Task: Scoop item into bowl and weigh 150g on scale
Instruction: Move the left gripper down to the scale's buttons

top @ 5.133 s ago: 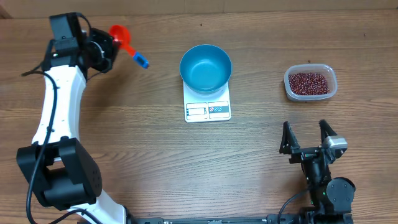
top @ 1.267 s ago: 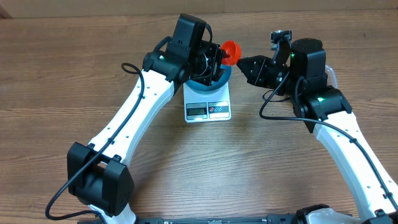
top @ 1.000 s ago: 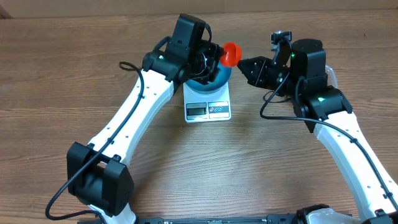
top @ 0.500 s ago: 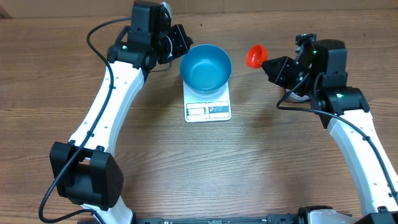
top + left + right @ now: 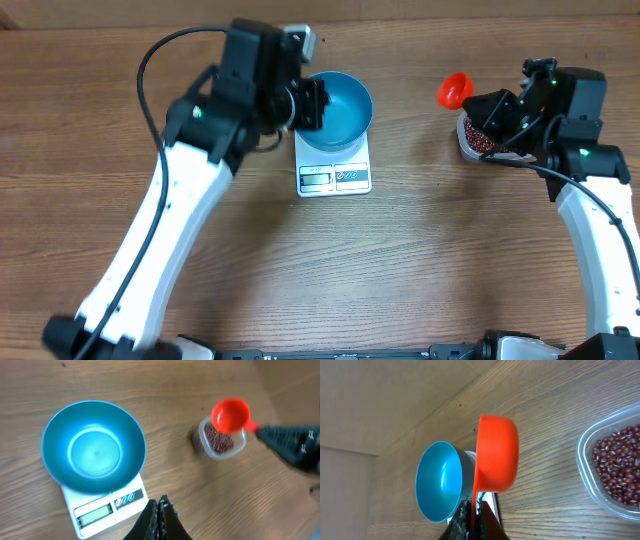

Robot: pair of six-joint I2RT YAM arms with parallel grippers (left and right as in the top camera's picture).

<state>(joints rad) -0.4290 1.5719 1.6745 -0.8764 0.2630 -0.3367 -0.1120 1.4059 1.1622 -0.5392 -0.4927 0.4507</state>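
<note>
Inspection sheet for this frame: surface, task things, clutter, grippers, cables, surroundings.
surface: wooden table, no spills seen
bowl: empty, on scale
beans: in clear tub
scoop: red, empty, held near tub
clutter: nothing seen
left gripper: shut, empty, beside bowl
right gripper: shut on scoop handle
cables: black, loose loops, none snagged
surroundings: plain pale area beyond table
</note>
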